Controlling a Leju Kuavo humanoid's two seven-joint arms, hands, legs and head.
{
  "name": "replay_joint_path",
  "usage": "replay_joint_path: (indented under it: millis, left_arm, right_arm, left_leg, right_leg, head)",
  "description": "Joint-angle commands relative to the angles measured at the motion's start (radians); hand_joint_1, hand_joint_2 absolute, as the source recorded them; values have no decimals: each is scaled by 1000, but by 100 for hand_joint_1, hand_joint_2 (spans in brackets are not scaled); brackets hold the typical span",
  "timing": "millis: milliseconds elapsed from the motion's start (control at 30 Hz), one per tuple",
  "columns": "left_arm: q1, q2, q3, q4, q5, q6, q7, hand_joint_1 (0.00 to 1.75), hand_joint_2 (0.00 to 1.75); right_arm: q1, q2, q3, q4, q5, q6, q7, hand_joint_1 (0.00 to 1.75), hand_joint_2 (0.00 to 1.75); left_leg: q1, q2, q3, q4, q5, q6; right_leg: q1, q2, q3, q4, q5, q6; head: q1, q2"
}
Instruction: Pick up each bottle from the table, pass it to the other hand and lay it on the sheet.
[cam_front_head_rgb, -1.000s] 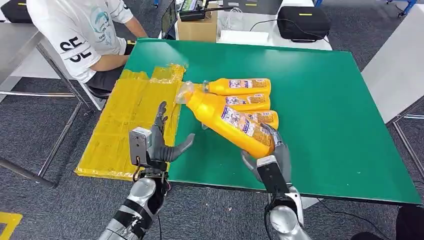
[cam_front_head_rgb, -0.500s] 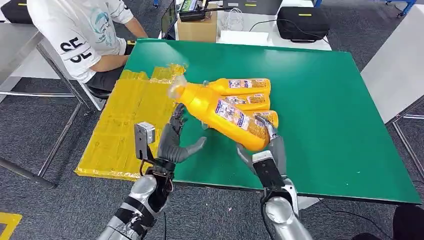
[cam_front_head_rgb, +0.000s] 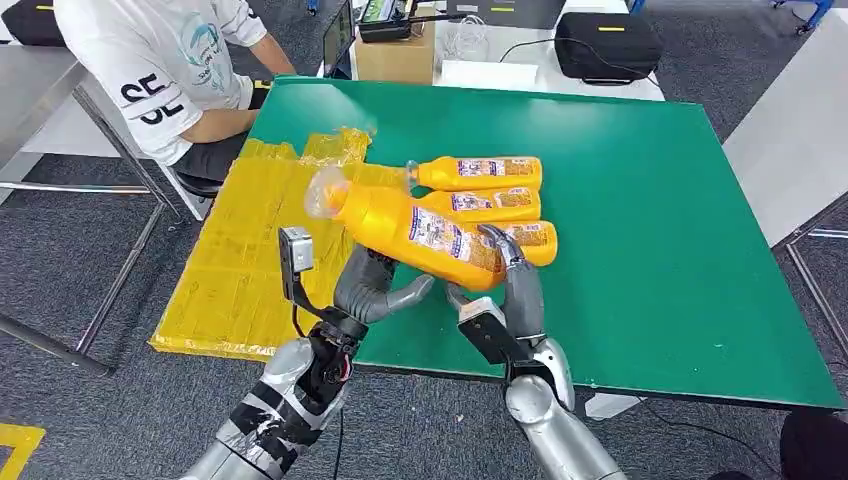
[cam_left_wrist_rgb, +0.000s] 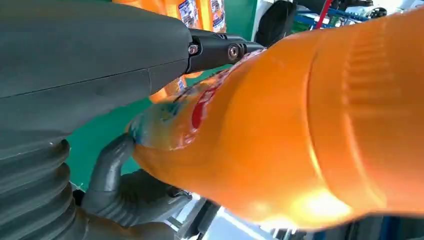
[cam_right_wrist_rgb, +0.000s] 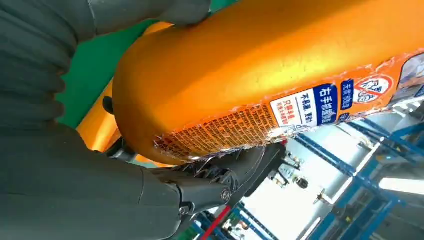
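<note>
The held bottle (cam_front_head_rgb: 415, 232) sits in the middle of the head view, lifted off the table and tilted, its clear cap end toward the upper left and its base toward the lower right. The right hand (cam_front_head_rgb: 505, 290) grips that base, dark fingers (cam_front_head_rgb: 510, 255) curling up over the label; the right wrist view shows the fingers (cam_right_wrist_rgb: 225, 172) wrapped around the orange body (cam_right_wrist_rgb: 240, 75). The left hand (cam_front_head_rgb: 375, 285) is just beneath the bottle's middle, fingers spread and cupped upward, thumb pointing right. In the left wrist view the bottle (cam_left_wrist_rgb: 300, 130) lies across the palm with a finger (cam_left_wrist_rgb: 215, 47) along it, but the hand has not closed on it.

Right of centre, three more bottles (cam_front_head_rgb: 480, 172) lie side by side on the green table (cam_front_head_rgb: 650, 200), just behind the held one. The yellow sheet (cam_front_head_rgb: 250, 240) covers the table's left edge, left of centre. A person in a white shirt (cam_front_head_rgb: 160, 60) sits at the upper left. A cardboard box (cam_front_head_rgb: 395, 55) and a black bag (cam_front_head_rgb: 605, 45) stand along the top.
</note>
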Motion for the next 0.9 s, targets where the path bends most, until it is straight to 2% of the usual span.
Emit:
replay_joint_path:
  millis: [33, 67, 200, 367, 400, 433, 467, 767, 800, 867, 900]
  left_arm:
    - [-28, 27, -21, 5, 23, 51, 11, 0, 175]
    - [-29, 24, -16, 8, 23, 69, 10, 0, 175]
    - [-38, 8, 4, 31, 36, 120, 9, 0, 175]
    - [-41, -2, 22, 34, -7, 221, -57, 0, 175]
    - [-40, -4, 26, 30, -38, 270, -84, 61, 175]
    - [-38, -5, 31, 25, -39, 277, -88, 175, 175]
    - [-38, -5, 31, 25, -39, 277, -88, 175, 175]
    - [-38, -5, 31, 25, -39, 277, -88, 175, 175]
    - [-9, -25, 125, -20, 22, 352, -146, 175, 175]
    - [-16, -21, 134, -21, -4, 389, -181, 175, 175]
    - [-26, -16, 137, -15, -29, 416, -201, 175, 175]
  right_arm:
    - [-56, 14, 111, 147, 43, 32, 30, 175, 175]
    - [-58, 17, 120, 157, 40, 39, 30, 175, 175]
    - [-55, 26, 138, 175, 48, 34, 38, 175, 175]
    - [-46, 23, 143, 151, 21, 56, 40, 175, 175]
    - [-41, 23, 139, 140, 12, 56, 40, 175, 175]
    - [-38, 22, 137, 131, 5, 63, 42, 175, 175]
    - [-38, 22, 137, 131, 5, 63, 42, 175, 175]
    - [-38, 22, 137, 131, 5, 63, 42, 175, 175]
    - [-12, 25, 111, 78, -19, 36, 61, 0, 175]
    - [-4, 29, 93, 63, -32, 17, 66, 0, 175]
    - [4, 31, 77, 45, -53, 13, 67, 0, 175]
  left_leg:
    - [1, 3, 10, -1, -4, -2]
    - [1, 3, 5, -1, -2, -1]
    - [1, 2, 8, 0, -4, -2]
    - [1, 1, 5, 0, -2, -1]
    - [1, 2, 7, 0, -3, -1]
    - [1, 1, 9, 0, -4, -2]
    - [1, 0, 5, 0, -2, -1]
    - [0, 1, 4, 0, -1, -1]
    - [1, 1, 6, 0, -2, -1]
    - [1, 2, 8, 0, -4, -2]
    - [0, 1, 3, 0, -1, -1]
  right_leg:
    - [1, 2, 9, -1, -3, -3]
    - [1, 2, 5, -1, -1, -2]
    - [1, 1, 8, 0, -3, -3]
    - [1, 0, 5, -1, -2, -2]
    - [1, 0, 6, 0, -3, -2]
    - [1, 0, 9, 0, -4, -3]
    - [1, -1, 5, 0, -2, -2]
    - [1, 0, 4, -1, -1, -1]
    - [1, 0, 5, 0, -2, -2]
    - [1, 1, 7, 1, -4, -3]
    - [0, 0, 2, 0, -1, -1]
  head:
    - [0, 0]
    - [0, 0]
    - [0, 0]
    - [0, 0]
    - [0, 0]
    - [0, 0]
    - [0, 0]
    - [0, 0]
    - [0, 0]
    - [0, 0]
    - [0, 0]
